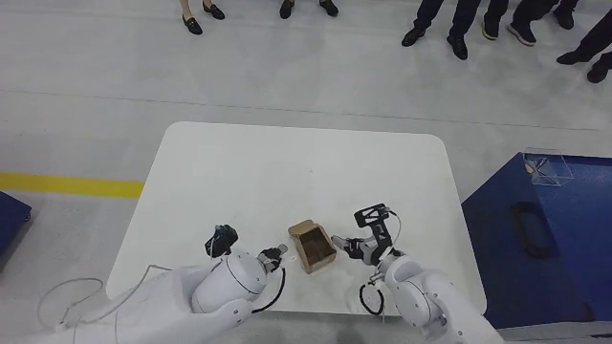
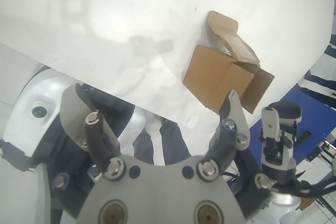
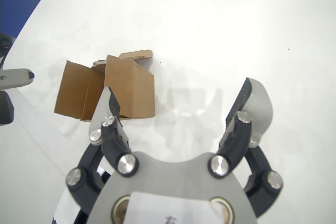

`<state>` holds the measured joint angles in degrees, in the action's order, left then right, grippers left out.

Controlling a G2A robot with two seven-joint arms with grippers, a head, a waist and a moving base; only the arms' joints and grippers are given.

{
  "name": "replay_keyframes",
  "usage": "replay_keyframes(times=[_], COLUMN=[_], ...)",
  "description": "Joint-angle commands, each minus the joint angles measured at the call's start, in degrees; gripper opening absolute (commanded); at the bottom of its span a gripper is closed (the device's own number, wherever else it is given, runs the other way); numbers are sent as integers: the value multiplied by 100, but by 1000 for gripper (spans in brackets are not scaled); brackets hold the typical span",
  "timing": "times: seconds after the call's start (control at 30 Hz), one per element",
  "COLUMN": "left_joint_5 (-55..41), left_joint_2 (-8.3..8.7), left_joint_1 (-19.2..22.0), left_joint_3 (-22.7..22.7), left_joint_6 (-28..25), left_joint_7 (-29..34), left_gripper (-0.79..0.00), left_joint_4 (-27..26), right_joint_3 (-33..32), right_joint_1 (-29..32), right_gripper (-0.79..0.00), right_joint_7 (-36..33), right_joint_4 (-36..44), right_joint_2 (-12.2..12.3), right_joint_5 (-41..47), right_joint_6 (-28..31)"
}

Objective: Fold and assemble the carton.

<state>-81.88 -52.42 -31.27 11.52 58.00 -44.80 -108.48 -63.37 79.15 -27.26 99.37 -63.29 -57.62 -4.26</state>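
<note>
Down at the near edge of the table (image 1: 287,162), the left gripper (image 2: 155,104) is spread wide and holds nothing. The right gripper (image 3: 178,91) is wide open too, empty. Between them sits the brown carton (image 1: 313,246), flaps up, mouth open. One right finger is close beside it, contact unclear.

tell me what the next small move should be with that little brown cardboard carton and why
Probably ease the right gripper in against the side of the small brown cardboard carton to steady it. The carton sits part-open on the white table, flaps unfolded, and both the right and the left gripper are open and clear of it, so nothing holds it.
</note>
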Motion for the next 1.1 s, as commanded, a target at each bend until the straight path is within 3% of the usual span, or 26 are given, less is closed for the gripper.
replay_keyframes(times=[0.0, 0.07, 0.37, 0.77, 1.07], left_joint_5=[-320, -410, -354, 90, 604], left_joint_2=[-45, -98, -449, -1238, -1712], left_joint_1=[241, 363, 157, 109, -30], left_joint_3=[-89, -178, -178, -178, -178], left_joint_6=[0, 0, 0, 0, 0], left_joint_7=[130, 48, -148, 45, 291], left_gripper=[0, 0, 0, 0, 0], left_joint_4=[104, 231, 641, 1436, 2178], right_joint_3=[174, 262, 462, 404, 360], right_joint_1=[-46, -112, -305, -373, -446], right_gripper=[0, 0, 0, 0, 0], right_joint_7=[43, 103, 285, 284, 162], right_joint_4=[-112, -211, -568, -619, -697], right_joint_2=[-35, -71, -190, -262, -305], right_joint_5=[-104, -95, -60, -68, -170], right_joint_6=[23, -22, -146, -227, -274])
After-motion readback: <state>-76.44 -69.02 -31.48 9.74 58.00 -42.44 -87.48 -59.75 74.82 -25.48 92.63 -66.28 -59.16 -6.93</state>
